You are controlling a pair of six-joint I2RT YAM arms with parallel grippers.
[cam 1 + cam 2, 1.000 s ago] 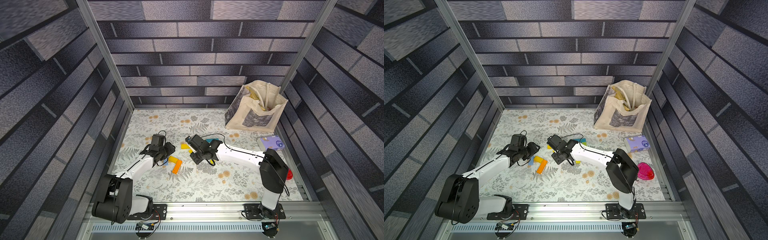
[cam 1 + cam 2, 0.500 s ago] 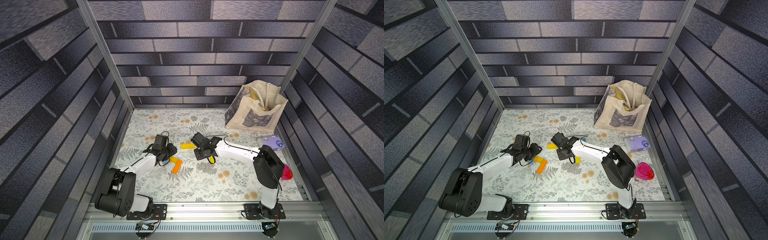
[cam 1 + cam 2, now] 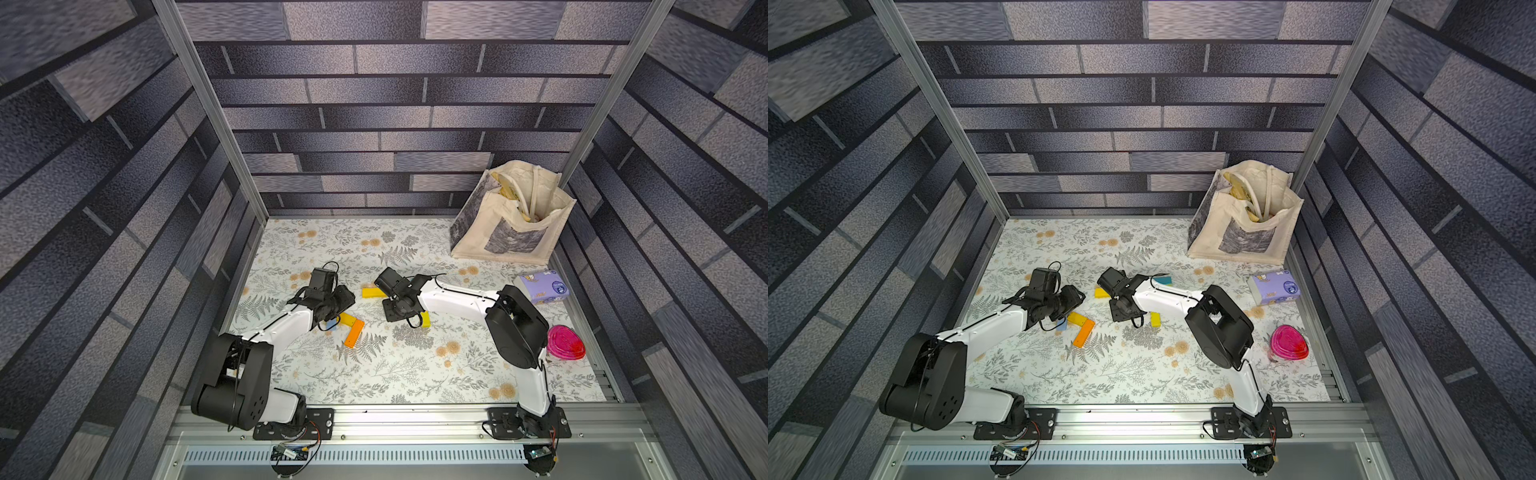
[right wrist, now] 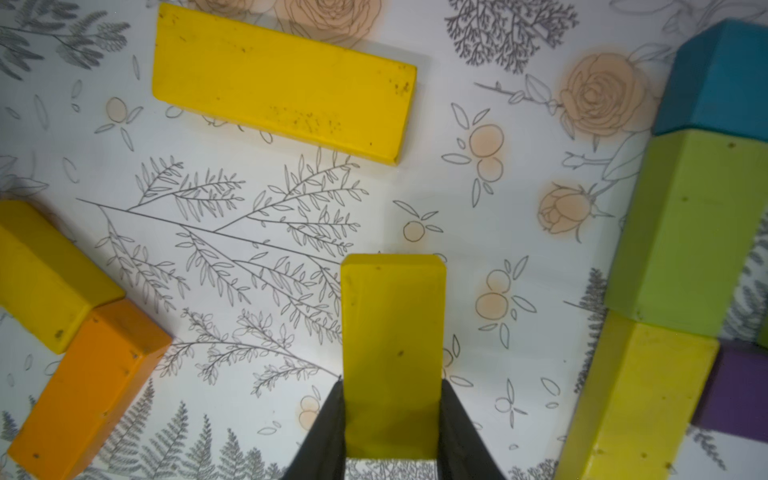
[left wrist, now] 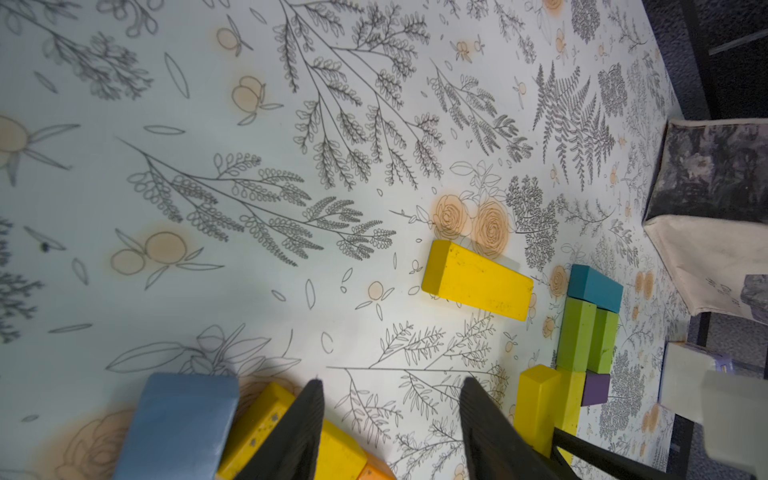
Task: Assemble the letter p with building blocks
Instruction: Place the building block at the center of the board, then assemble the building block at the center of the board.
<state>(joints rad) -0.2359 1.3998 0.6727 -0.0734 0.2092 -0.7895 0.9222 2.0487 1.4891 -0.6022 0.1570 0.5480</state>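
Several small blocks lie around the middle of the tabletop [image 3: 415, 374]. Nearest its front edge, an orange block [image 3: 353, 334] touches a yellow block [image 3: 348, 319], with a blue block [image 5: 183, 419] beside them. The left claw [image 5: 390, 395] hangs over them, jaws apart and empty. Right of them, the right claw [image 4: 390, 386] pinches a short yellow block [image 4: 392, 332] by its long sides. The blocks look light, stiff and smooth-painted, so a grip across the narrow width suits. Toward the far right corner, the print on the tissue pack [image 3: 542, 286] is unreadable.

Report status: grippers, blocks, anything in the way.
Right gripper shut on small yellow block. Left gripper open, empty, near light blue block. Long yellow block lies loose ahead of both.
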